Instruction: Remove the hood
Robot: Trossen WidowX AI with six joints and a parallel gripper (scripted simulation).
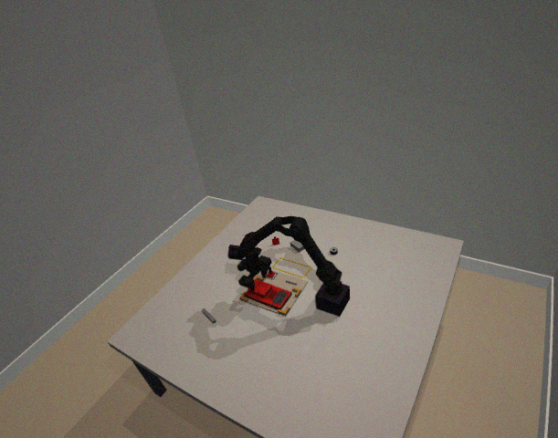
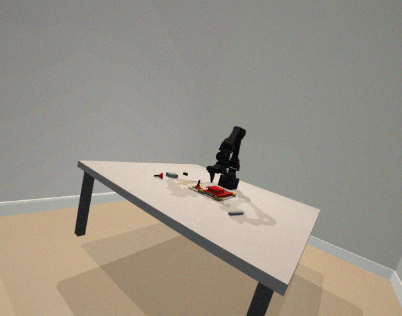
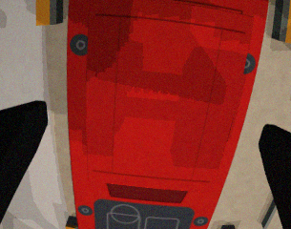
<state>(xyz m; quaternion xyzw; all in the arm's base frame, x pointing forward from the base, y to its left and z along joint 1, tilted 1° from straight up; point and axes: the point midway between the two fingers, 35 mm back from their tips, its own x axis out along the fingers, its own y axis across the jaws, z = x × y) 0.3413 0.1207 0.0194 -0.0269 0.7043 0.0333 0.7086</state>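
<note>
The red toy car (image 1: 271,300) (image 2: 229,194) (image 3: 77,167) sits on a beige board between yellow-and-dark corner brackets. Its hood (image 1: 261,287) (image 2: 216,189) (image 3: 144,143) is the raised red block on the car, beside the grey seat panel. My gripper (image 1: 257,278) (image 2: 212,182) (image 3: 156,124) is open and empty above the car. In the wrist view its fingertips stand wide on either side of the hood, apart from it. The marked area is a yellow outline (image 1: 295,263) (image 2: 187,182) on the table beside the board, with nothing inside it.
A small red piece with a black peg (image 1: 271,274) (image 2: 198,185) stands on the board. A grey bar (image 1: 208,316) (image 2: 235,212), a grey block (image 1: 296,245) (image 2: 172,175), a red piece (image 1: 275,241) (image 2: 160,175) and a dark ring (image 1: 333,250) (image 2: 185,174) lie on the table.
</note>
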